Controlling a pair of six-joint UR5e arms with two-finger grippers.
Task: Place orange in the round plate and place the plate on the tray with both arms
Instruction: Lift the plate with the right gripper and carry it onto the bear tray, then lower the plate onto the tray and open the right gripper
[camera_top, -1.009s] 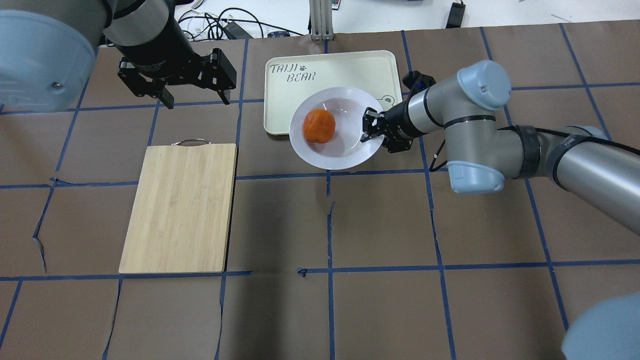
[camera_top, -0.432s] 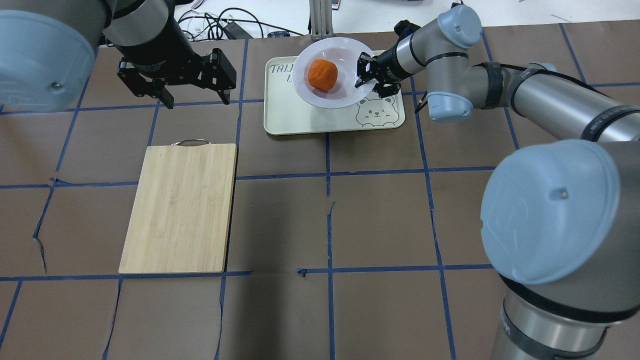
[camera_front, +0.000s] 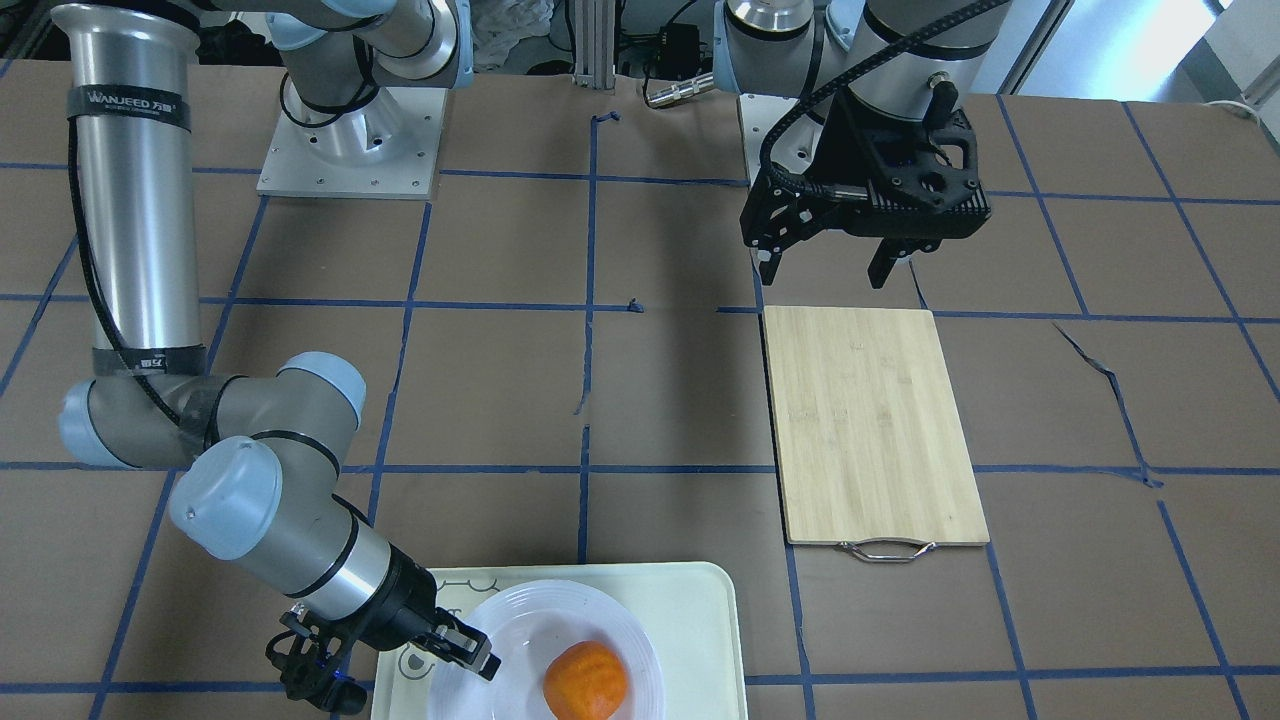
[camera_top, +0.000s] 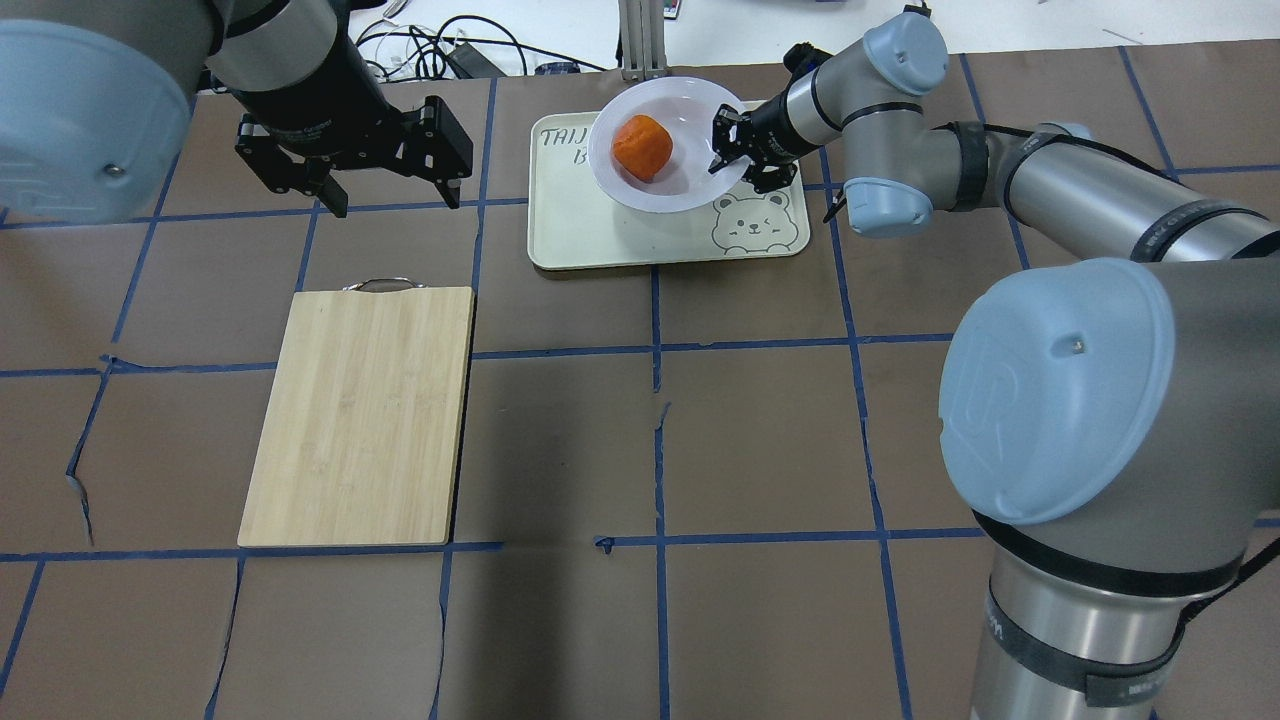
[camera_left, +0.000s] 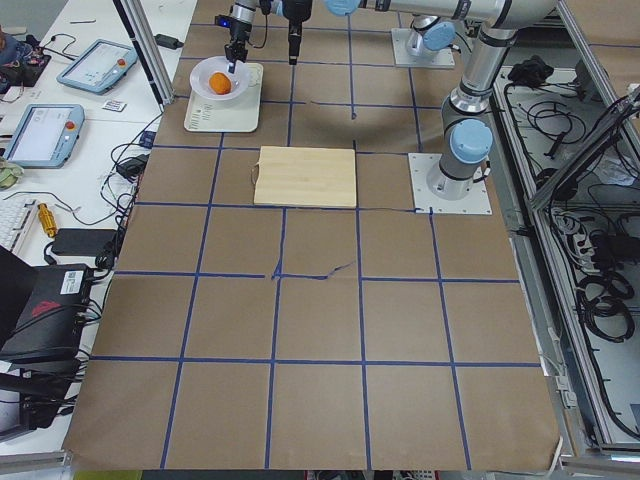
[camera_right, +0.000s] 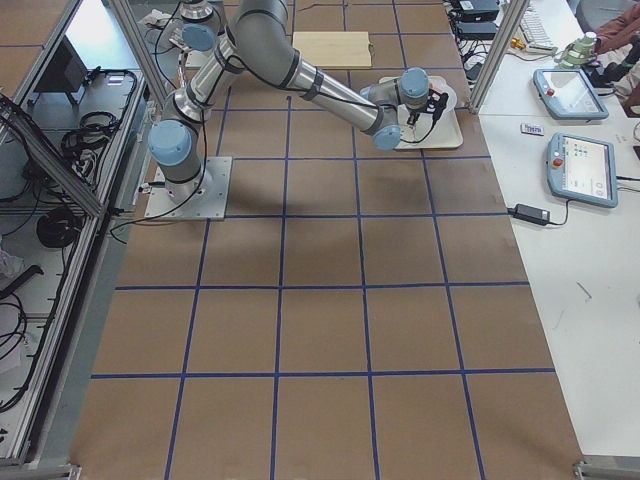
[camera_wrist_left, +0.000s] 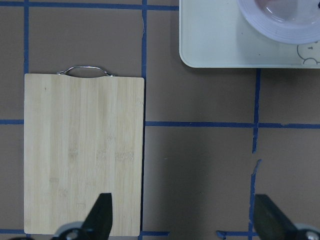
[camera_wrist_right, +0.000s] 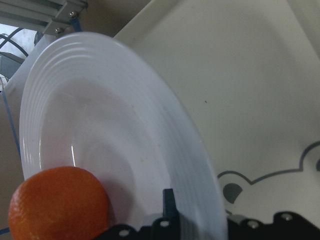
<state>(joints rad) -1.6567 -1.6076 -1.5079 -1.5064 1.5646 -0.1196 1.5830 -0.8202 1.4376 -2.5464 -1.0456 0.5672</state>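
Table carries tray; at its far edge right fingers clamp round plate holding orange, left fingers spread

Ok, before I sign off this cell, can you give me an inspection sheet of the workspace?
Surface: brown paper-covered table with blue tape grid, torn in places.
Job's things: small bright-orange fruit sits in glossy white round plate, held over pale cream rectangular tray; set down or not, cannot tell.
Clutter: bamboo cutting board with metal handle, flat, apart from tray.
Grippers: right gripper shut on plate rim; left gripper open, empty.
Cables: black cables beyond table's far edge.
Surroundings: grey tablets on white side bench.
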